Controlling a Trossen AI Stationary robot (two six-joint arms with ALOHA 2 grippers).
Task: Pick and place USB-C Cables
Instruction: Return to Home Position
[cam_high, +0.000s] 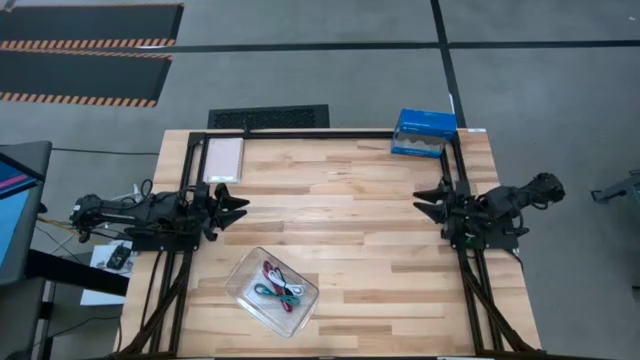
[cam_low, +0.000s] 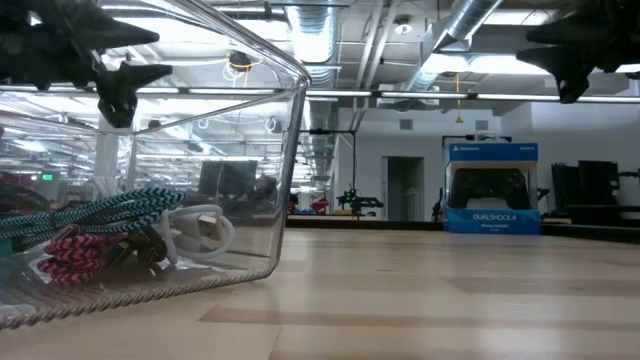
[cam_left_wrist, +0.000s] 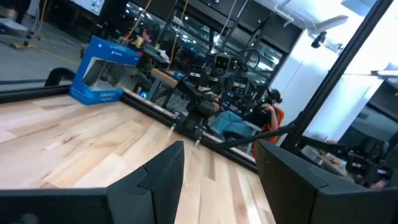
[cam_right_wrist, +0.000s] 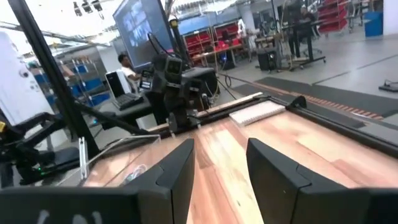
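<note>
A clear tray sits near the table's front edge, left of centre. The cables lie inside it: a magenta-pink one, a teal one and a white one; the low view shows the teal, pink and white cables on the tray floor. The dark maroon-black cable is hard to make out. My left gripper is open and empty above the table's left side. My right gripper is open and empty above the right side.
A blue DualShock 4 box stands at the far right corner. A pale flat pad lies at the far left. A black frame runs along the far and side edges. Bare wood lies between the arms.
</note>
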